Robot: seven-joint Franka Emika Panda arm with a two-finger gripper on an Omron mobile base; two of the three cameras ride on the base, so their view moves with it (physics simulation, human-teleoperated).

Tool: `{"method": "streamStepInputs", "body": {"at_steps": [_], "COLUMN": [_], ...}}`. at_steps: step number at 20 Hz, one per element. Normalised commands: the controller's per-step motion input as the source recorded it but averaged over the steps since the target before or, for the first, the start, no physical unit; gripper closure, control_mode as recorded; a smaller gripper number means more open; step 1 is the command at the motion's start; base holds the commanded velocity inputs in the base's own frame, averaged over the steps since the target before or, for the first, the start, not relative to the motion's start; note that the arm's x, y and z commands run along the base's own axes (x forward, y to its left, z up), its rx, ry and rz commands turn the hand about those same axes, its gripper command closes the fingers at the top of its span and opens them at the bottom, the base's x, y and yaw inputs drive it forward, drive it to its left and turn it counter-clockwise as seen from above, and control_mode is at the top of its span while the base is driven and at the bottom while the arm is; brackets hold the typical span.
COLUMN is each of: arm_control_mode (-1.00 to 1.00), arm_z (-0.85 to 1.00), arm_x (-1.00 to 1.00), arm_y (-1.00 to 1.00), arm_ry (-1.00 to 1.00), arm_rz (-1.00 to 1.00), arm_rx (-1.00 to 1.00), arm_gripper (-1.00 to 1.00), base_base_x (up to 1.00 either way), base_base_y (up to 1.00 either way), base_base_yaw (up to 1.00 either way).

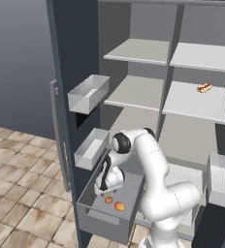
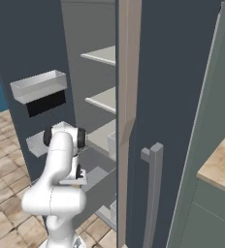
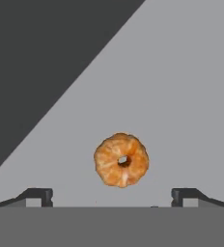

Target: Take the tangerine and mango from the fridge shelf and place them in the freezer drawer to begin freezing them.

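Note:
The tangerine (image 3: 121, 160), a small ribbed orange ball, lies on the grey floor of the freezer drawer (image 3: 181, 96). My gripper (image 3: 112, 197) is open just above it, with its dark fingertips (image 3: 39, 195) wide apart and clear of the fruit. From the left base view, the gripper (image 1: 106, 190) reaches down into the pulled-out freezer drawer (image 1: 102, 225), with the tangerine (image 1: 108, 199) right under it. The mango (image 1: 119, 206), yellow-orange, rests on the drawer floor just beside the tangerine, toward the drawer's front.
A hot dog (image 1: 204, 87) lies on a right-hand fridge shelf. Pale door bins (image 1: 88, 94) (image 1: 91, 147) hang on the open left door, whose bar handle (image 1: 61, 140) is close to the drawer. Another bin (image 1: 221, 179) sits at the right. A door edge (image 2: 129, 121) blocks much of the right base view.

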Motion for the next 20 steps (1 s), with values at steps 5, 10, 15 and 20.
{"method": "streamStepInputs", "body": {"at_steps": [5, 10, 15, 20], "arm_control_mode": [-1.00, -1.00, -1.00, -1.00], "arm_z": [0.78, 0.93, 1.00, 1.00], "arm_x": [-0.66, -0.77, -0.82, -0.81], "arm_y": [-0.10, -0.21, -0.17, -0.10], "arm_ry": [-0.20, -0.26, -0.34, -0.37], "arm_rz": [-0.03, -0.06, -0.07, -0.11], "arm_rx": [0.02, 0.03, 0.03, 0.01], "arm_gripper": [-1.00, -1.00, -1.00, -1.00], "base_base_x": [0.00, 0.00, 0.00, 0.00], "base_base_y": [0.00, 0.00, 0.00, 0.00], "base_base_yaw": [0.00, 0.00, 0.00, 0.00]}}
